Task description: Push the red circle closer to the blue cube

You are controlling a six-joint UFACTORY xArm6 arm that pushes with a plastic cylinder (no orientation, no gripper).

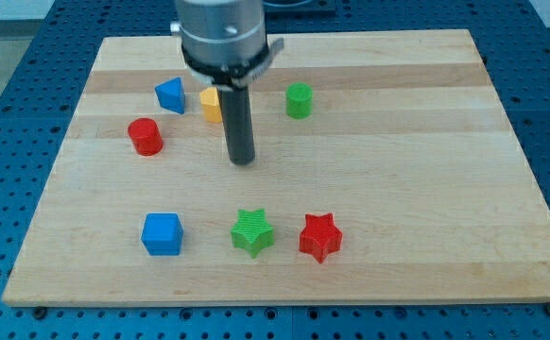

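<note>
My tip (243, 161) points straight down, rod upright.

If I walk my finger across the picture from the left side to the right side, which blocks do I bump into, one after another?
Red circle → blue cube → blue triangle → yellow block → my tip → green star → green cylinder-like block → red star.

My tip (243, 161) rests right of the red circle (146, 136), above the blue cube (162, 233).

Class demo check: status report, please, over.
My tip right of red circle, not touching. Blue cube below it. Path between clear.
</note>
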